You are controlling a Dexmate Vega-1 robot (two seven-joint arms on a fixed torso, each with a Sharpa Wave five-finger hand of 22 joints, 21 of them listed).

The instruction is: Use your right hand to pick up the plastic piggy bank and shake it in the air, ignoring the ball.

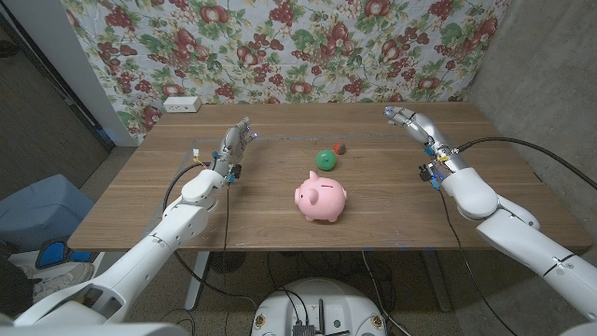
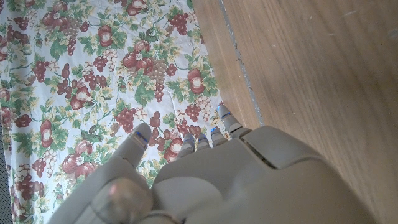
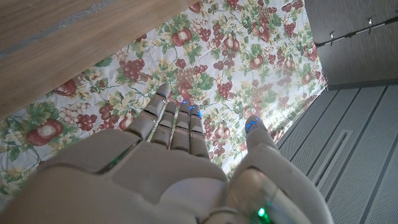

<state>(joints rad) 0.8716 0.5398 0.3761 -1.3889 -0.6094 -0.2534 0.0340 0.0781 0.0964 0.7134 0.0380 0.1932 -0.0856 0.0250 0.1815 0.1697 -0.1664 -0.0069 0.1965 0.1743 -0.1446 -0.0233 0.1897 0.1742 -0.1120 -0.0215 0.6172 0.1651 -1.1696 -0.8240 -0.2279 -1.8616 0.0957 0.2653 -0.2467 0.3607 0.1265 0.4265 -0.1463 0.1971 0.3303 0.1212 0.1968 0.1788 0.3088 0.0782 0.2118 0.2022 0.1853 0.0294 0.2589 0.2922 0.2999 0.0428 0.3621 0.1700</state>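
Note:
A pink plastic piggy bank (image 1: 322, 198) stands on the wooden table (image 1: 280, 229) near its front middle. Just behind it lies a green ball (image 1: 325, 159). My right hand (image 1: 410, 122) is raised over the table's far right, well away from the piggy bank, fingers stretched out and holding nothing; the right wrist view shows those fingers (image 3: 177, 121) pointing at the floral cloth. My left hand (image 1: 238, 142) hovers at the far left, fingers extended and empty, and its palm (image 2: 249, 180) shows in the left wrist view.
A small brown-red object (image 1: 340, 147) sits right of the ball. A white box (image 1: 181, 105) rests at the table's back left corner. A floral cloth (image 1: 280, 47) hangs behind the table. A blue bin (image 1: 42, 210) stands on the floor to the left.

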